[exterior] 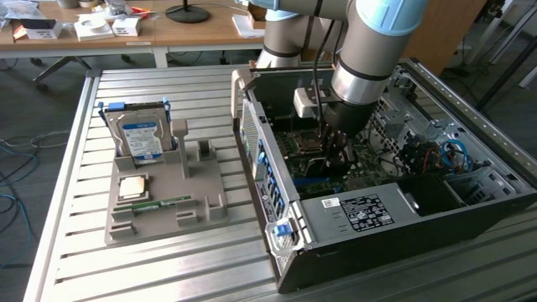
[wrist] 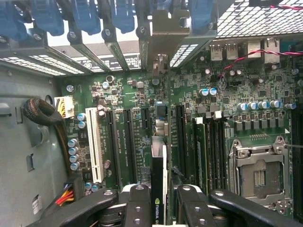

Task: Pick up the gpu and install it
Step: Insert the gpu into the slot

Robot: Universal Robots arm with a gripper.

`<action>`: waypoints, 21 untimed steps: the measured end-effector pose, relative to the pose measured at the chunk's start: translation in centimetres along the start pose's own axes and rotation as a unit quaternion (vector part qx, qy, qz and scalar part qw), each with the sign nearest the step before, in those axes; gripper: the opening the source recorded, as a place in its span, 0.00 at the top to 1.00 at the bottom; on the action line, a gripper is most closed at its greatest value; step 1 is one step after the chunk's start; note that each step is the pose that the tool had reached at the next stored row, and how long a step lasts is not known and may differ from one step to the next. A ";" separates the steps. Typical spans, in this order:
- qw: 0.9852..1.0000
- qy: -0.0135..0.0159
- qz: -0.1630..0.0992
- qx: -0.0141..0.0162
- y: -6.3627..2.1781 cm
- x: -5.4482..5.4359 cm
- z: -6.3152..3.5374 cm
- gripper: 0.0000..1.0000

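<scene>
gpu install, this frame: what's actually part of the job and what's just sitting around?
Job:
- gpu, gripped edge-on by the gripper
- motherboard
- open PC case

Lying about:
- hard drive
- memory stick
- square chip
- grey holder they sit in, beside the case

Frame edge cuts off the gpu (wrist: pixel 158 170) inside the end effector (wrist: pixel 158 202).

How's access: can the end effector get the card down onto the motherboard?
Likely yes: the end effector grips the card edge-on above the motherboard, cables lie off to the side.
</scene>
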State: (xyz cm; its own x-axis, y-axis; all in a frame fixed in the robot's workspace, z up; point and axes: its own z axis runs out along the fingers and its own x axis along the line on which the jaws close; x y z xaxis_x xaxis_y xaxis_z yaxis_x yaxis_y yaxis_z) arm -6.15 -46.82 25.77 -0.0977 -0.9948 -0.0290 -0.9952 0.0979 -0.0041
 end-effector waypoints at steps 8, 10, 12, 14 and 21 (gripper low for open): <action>1.000 0.000 -0.006 0.000 -0.01 0.0 0.00 0.74; 1.000 0.000 -0.007 0.000 -0.01 0.0 0.00 0.74; 1.000 0.000 -0.010 0.000 -0.01 0.0 0.00 0.74; 1.000 0.000 -0.020 -0.001 0.00 0.0 0.00 0.74; 1.000 0.000 -0.021 -0.001 -0.01 0.0 0.00 0.74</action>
State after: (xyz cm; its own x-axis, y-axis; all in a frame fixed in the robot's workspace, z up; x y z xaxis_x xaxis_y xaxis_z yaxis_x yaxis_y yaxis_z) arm -6.14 -46.83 25.77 -0.0550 -0.9981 -0.0289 -0.9985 0.0552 -0.0041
